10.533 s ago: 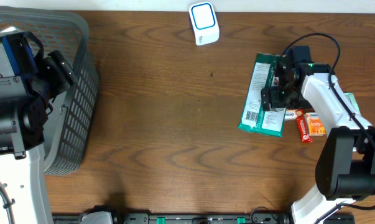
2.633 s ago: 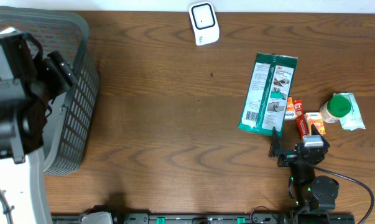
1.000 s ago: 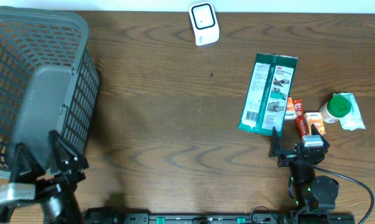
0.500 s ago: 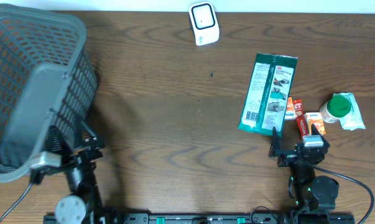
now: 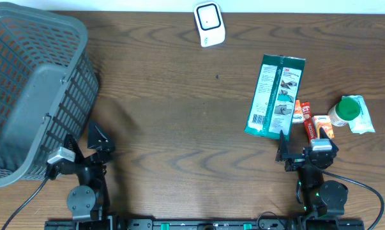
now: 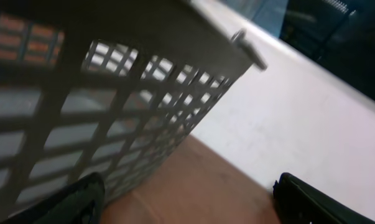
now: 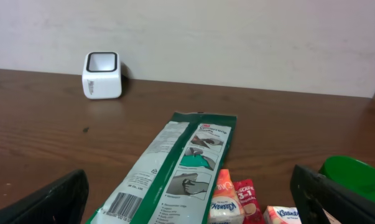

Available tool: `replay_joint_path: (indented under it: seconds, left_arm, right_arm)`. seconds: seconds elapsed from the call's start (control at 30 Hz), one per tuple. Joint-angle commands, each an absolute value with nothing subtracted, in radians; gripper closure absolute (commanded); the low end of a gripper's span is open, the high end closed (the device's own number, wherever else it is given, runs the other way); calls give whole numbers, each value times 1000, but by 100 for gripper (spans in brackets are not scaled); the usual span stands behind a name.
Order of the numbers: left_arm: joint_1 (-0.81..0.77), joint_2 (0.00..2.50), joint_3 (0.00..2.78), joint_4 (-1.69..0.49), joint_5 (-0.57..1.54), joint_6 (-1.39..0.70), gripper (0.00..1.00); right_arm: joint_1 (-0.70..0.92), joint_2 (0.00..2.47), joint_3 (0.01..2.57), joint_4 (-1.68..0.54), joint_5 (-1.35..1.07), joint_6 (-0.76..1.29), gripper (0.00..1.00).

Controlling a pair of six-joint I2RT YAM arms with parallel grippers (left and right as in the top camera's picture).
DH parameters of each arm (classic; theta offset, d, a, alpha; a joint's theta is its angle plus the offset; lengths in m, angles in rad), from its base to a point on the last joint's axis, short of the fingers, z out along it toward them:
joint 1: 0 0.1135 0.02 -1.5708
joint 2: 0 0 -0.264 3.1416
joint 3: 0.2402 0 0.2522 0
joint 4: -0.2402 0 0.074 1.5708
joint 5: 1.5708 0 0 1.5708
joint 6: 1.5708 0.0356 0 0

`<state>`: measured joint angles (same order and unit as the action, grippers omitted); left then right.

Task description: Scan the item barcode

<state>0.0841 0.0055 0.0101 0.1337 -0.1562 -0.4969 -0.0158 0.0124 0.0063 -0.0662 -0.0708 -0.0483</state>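
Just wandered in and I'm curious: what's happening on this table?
Nothing is being handled right now. The left fingers and right fingers stand open and empty at the table's near edge. The green packet lies flat with its barcode showing, apart from the white scanner at the far edge.

The left arm (image 5: 82, 195) is black, with a round grey joint cap, a pale silver block behind the left claw (image 5: 83, 144) and a thin black cable. The right arm (image 5: 323, 195) is black too, with tiny green lights, a white-topped block behind the right claw (image 5: 307, 152) and a looping black cable. The fingers (image 7: 47, 202) are glossy black.
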Motion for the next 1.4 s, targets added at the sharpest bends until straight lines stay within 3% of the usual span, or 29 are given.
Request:
replay_joint_path:
  seconds: [0.0,0.37,0.83,1.37]
  left_arm:
    - [85,2,4,128,-121,-456,12]
    - [85,2,4,29,105,37,12]
    - [86,2,4,-64,93,138,12]
    - [85,2,4,-67,60,112,12]
  right_arm:
    - [-22,6,6,-70,-65,-60,1]
    - [-22,6,6,-70,-65,-60,1]
    - [-22,6,6,-70,-65,-60,1]
    - [-22,6,6,-70,-65,-60,1]
